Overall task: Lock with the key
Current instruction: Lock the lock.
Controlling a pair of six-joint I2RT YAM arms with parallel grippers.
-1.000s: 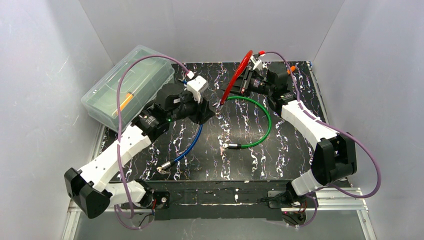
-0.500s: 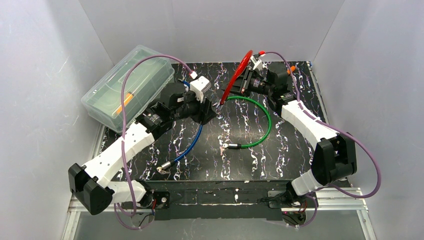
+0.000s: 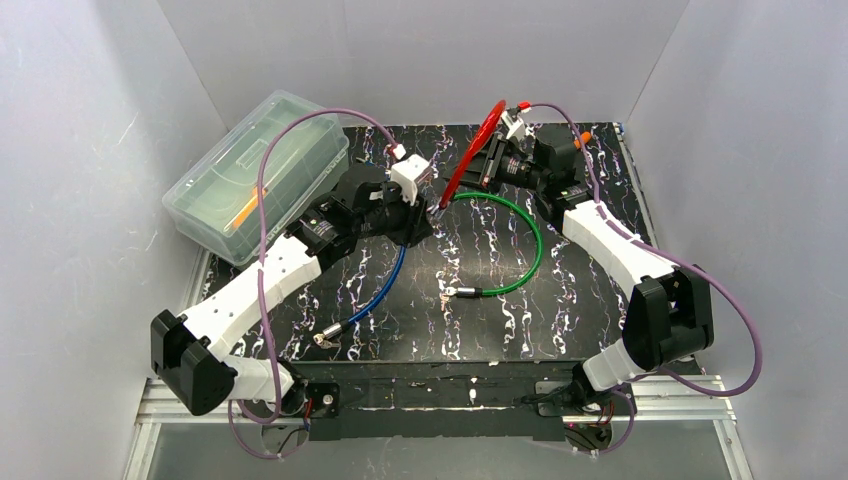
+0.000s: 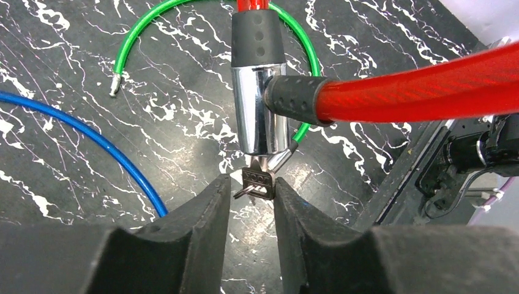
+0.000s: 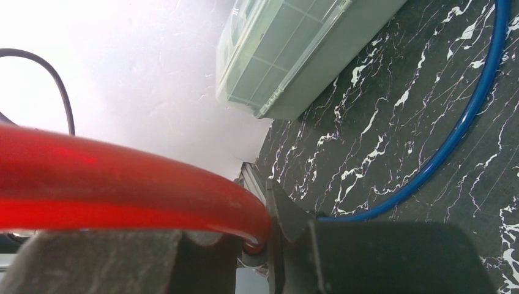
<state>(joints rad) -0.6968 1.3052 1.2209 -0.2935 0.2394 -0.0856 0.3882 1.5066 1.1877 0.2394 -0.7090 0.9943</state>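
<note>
Item: red cable lock (image 3: 478, 148), held up off the desk (image 3: 560, 320) at far centre, its loop rising to the right claw (image 5: 245, 245).

Right claw: clamped on the red cable; in the right wrist view the cable ran between its fingers. It kept its grip unchanged.

Lock body (image 4: 259, 116): chrome barrel with black collar, hanging upright below the cable end, over the desk just beside the green cable (image 3: 520, 235).

Key (image 4: 257, 179): seated in the barrel's lower end, its dark head showing with a small ring at its side.

Left claw (image 4: 251, 196): jaws partly closed around the key head, one finger to each side. Contact looked near or just made; whether the head was firmly pinched could not be told.

Step in hand, by judgement: taking hold of the key so it can be turned.

Next move, by judgement: close fully on the flat of the key head, then roll the wrist about the barrel's axis while the right claw holds the cable steady. A loose pinch would likely slip off the small head.

Change since a second earlier: left arm had reached farther right toward the lock, and its jaws had narrowed.

Also present: blue cable (image 3: 375, 295) at left centre of the desk; clear box (image 3: 255, 170) at far left.
</note>
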